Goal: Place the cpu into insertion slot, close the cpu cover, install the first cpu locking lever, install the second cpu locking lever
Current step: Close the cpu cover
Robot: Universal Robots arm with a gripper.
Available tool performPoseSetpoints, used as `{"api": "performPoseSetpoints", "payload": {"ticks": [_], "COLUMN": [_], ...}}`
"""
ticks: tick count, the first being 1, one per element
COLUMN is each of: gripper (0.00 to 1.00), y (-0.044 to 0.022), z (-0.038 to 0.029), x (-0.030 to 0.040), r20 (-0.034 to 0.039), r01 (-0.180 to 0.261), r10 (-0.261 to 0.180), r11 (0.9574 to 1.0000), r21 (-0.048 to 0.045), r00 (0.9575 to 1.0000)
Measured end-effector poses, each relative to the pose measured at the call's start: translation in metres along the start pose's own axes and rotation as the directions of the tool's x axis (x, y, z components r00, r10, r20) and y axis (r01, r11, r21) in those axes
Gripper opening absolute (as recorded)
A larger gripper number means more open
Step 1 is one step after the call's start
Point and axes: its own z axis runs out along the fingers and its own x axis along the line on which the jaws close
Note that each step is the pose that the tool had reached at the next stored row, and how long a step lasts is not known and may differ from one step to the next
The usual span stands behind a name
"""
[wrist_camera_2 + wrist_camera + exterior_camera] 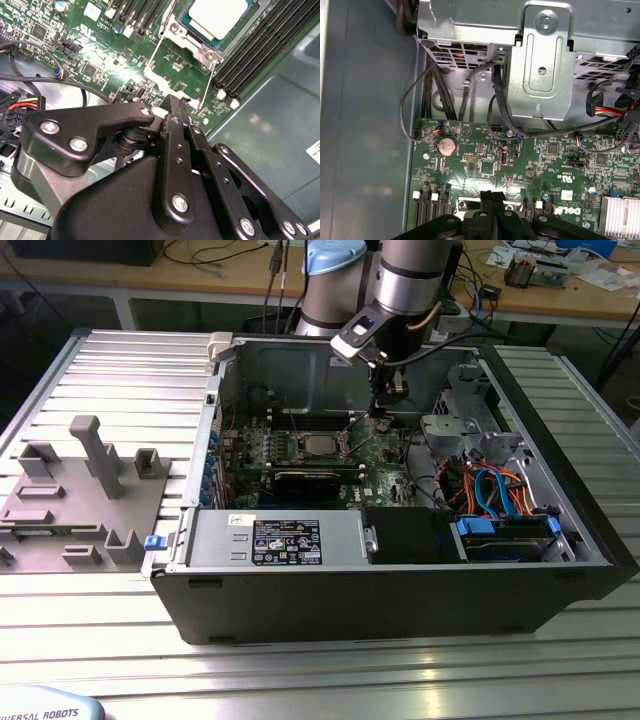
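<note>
Here's the gripper (385, 408), down inside the open computer case (400, 585) and hanging low over the green motherboard (485, 165). In the second wrist view its fingers (172, 135) are clenched, pressed flat against each other right up to the tips. Just ahead of those tips is the insertion slot (173, 27), and the cpu (218, 16) lies flat in it, pale metal top facing up. The cpu cover (199, 46) is still open, tilted up on the hand's side of the chip. Two thin wire levers run from the socket back toward the hand: one lever (156, 50) passes off to one side, while the other lever (209, 82) ends just beside the fingertips, and I can't tell whether they touch. Long black memory slots (250, 55) line the board beyond that second lever
</note>
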Motion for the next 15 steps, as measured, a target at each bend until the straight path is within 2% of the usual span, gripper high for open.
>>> {"api": "performPoseSetpoints", "payload": {"ticks": [15], "gripper": [0.11], "y": [0.0092], "z": [0.0002], "x": [-0.0008], "r20": [0.0001], "r01": [0.000], "r10": [0.000], "r11": [1.0000], "r21": [0.0001], "r00": [1.0000]}}
